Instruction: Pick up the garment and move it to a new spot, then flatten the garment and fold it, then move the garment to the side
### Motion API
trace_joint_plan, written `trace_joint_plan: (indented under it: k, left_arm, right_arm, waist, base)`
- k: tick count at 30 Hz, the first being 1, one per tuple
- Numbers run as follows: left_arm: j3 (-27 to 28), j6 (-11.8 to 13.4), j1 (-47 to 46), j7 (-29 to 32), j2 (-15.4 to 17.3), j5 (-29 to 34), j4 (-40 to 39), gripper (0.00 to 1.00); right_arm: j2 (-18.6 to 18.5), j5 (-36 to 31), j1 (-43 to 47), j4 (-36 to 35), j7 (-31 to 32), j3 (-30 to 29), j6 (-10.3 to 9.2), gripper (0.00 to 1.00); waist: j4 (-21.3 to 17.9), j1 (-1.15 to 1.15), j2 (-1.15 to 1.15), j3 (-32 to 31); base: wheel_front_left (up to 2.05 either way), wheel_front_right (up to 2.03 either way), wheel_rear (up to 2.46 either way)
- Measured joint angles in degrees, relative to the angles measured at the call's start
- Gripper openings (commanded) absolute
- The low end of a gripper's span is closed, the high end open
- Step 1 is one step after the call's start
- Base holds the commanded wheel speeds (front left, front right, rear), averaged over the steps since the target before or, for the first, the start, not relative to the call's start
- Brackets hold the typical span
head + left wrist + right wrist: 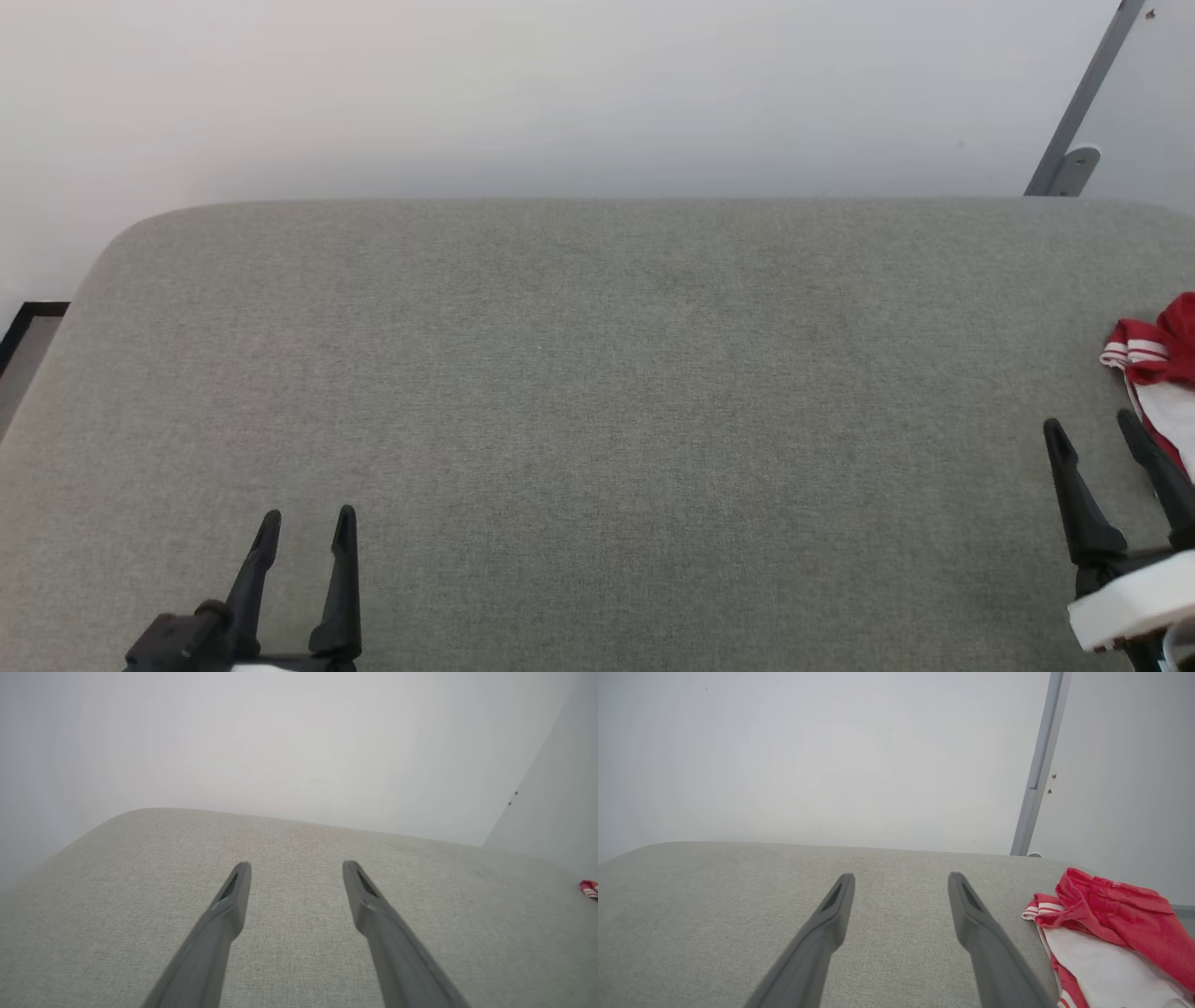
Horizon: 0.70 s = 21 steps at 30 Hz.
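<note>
Nothing looks done yet: the garment (1162,359) lies crumpled on the bench (597,373). The right gripper (1089,422) is just beside it and the left gripper (308,511) well apart, both open and empty.

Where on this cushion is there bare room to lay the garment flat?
The whole middle of the cushion is bare, from the left gripper across to the right gripper and back to the wall. Only the right edge is crowded, where the garment lies bunched.
</note>
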Motion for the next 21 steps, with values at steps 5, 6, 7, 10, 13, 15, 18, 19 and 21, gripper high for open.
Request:
trace_joint_plan:
  k: [5, 6, 7, 10, 13, 15, 18, 19, 21]
  left_arm:
    - [0.1, 0.0, 2.5, 0.0, 0.0, 0.3, -2.6, 1.0]
    - [0.1, 0.0, 2.8, 0.0, 0.0, 0.4, -3.0, 1.0]
    - [0.0, 0.0, 3.1, 0.0, -0.2, 0.4, -3.2, 1.0]
    - [0.0, 0.0, 3.4, 0.0, -0.4, 0.7, -3.5, 1.0]
    - [0.0, 0.0, 3.4, 0.0, -0.5, 0.9, -3.4, 1.0]
    - [-0.1, 0.0, 3.4, 0.0, -0.5, 0.9, -3.4, 1.0]
    - [-0.2, 0.0, 3.3, 0.0, -0.3, 0.9, -3.2, 1.0]
    - [-0.2, 0.0, 3.3, 0.0, -0.3, 0.9, -3.2, 1.0]
    - [-0.2, 0.0, 3.3, 0.0, -0.3, 0.9, -3.2, 1.0]
  right_arm:
    - [2.0, -1.7, 4.6, -5.7, 1.8, -4.2, 0.0, 1.0]
    - [2.4, -1.9, 5.2, -6.6, 2.1, -4.9, 0.0, 1.0]
    - [2.8, -2.1, 5.8, -7.4, 2.4, -5.5, 0.0, 1.0]
    - [3.7, -2.5, 7.2, -9.3, 3.5, -6.5, 0.0, 1.0]
    - [4.3, -2.8, 7.5, -10.6, 4.4, -7.2, 0.0, 1.0]
    - [4.6, -3.2, 7.9, -11.2, 4.6, -7.4, 0.0, 1.0]
    - [4.9, -3.2, 8.3, -12.0, 5.1, -7.6, 0.0, 1.0]
    - [5.0, -3.3, 8.3, -12.2, 5.2, -7.7, 0.0, 1.0]
    - [5.1, -3.3, 8.4, -12.5, 5.5, -7.7, -0.01, 1.0]
  waist:
    - [0.6, 0.0, 0.0, -0.4]
    - [0.7, 0.0, 0.0, -0.4]
    - [0.7, 0.0, 0.0, -0.4]
    - [0.8, 0.0, 0.0, -0.4]
    - [0.7, 0.0, 0.0, -0.4]
    - [0.6, 0.0, 0.0, -0.5]
    - [0.6, 0.0, 0.0, -0.5]
    - [0.6, 0.0, 0.0, -0.5]
    - [0.6, 0.0, 0.0, -0.4]
  base:
    - [0.0, 0.0, 0.0]
    - [0.0, 0.0, 0.0]
    - [0.0, 0.0, 0.0]
    - [0.0, 0.0, 0.0]
    - [0.0, 0.0, 0.0]
    - [0.0, 0.0, 0.0]
    - [0.0, 0.0, 0.0]
    - [0.0, 0.0, 0.0]
    - [0.0, 0.0, 0.0]
